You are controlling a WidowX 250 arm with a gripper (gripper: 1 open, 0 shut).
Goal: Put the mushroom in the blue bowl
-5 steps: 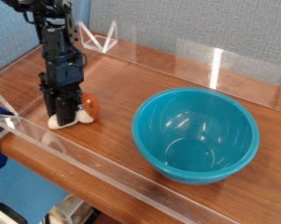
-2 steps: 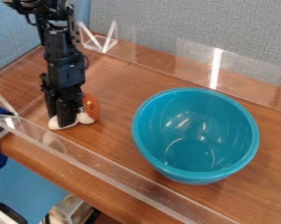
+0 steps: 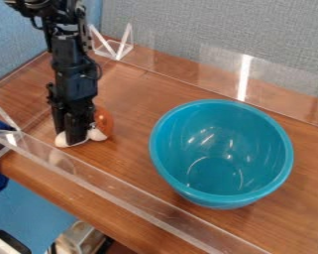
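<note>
The mushroom (image 3: 100,123) lies on the wooden table at the left, its reddish-brown cap showing to the right of the fingers and its cream stem (image 3: 66,141) peeking out low on their left. My black gripper (image 3: 78,129) points down onto it, its fingers shut around the mushroom at table level. The blue bowl (image 3: 222,152), glossy turquoise and deep, stands upright to the right, well apart from the gripper and with nothing inside it.
A clear acrylic wall (image 3: 115,203) runs along the table's front edge, and another clear panel (image 3: 241,71) stands at the back. Bare wood (image 3: 128,99) lies between the gripper and the bowl.
</note>
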